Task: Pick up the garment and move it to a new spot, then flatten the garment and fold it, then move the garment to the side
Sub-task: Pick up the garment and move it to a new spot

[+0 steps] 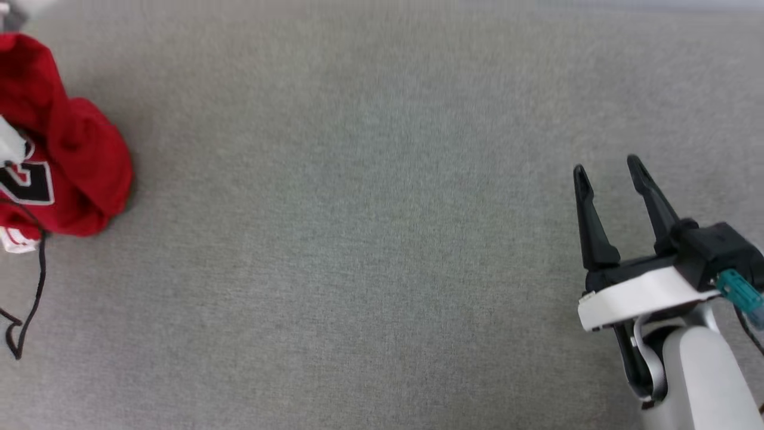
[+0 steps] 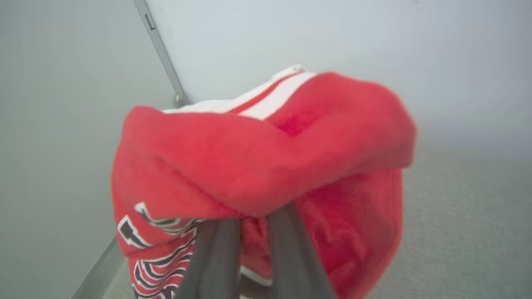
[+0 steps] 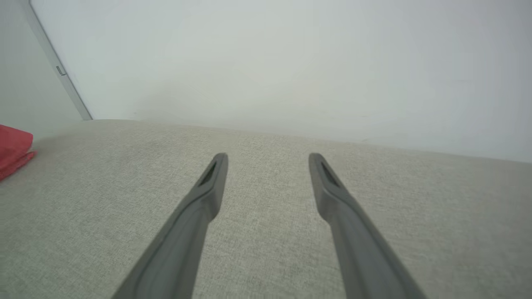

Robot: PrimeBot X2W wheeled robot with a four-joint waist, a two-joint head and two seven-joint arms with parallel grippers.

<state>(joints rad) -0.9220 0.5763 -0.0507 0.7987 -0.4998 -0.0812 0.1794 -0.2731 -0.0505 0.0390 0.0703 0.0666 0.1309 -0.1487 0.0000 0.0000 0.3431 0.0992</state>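
Crumpled red thin-fabric jersey (image 1: 77, 155) sits far left, pinched in the left tool (image 2: 254, 220), well apart from the spread, empty right tool (image 1: 609, 168).

Right gripper (image 1: 607, 165): two long, tapered black fingers above the white wrist collar (image 1: 638, 297); teal connector (image 1: 738, 290) beside the collar; pale grey forearm (image 1: 698, 376) below it.

Red garment (image 2: 266, 166) — black-and-white outlined lettering, red-white striped trim — pale grey woven surface (image 1: 382, 239)
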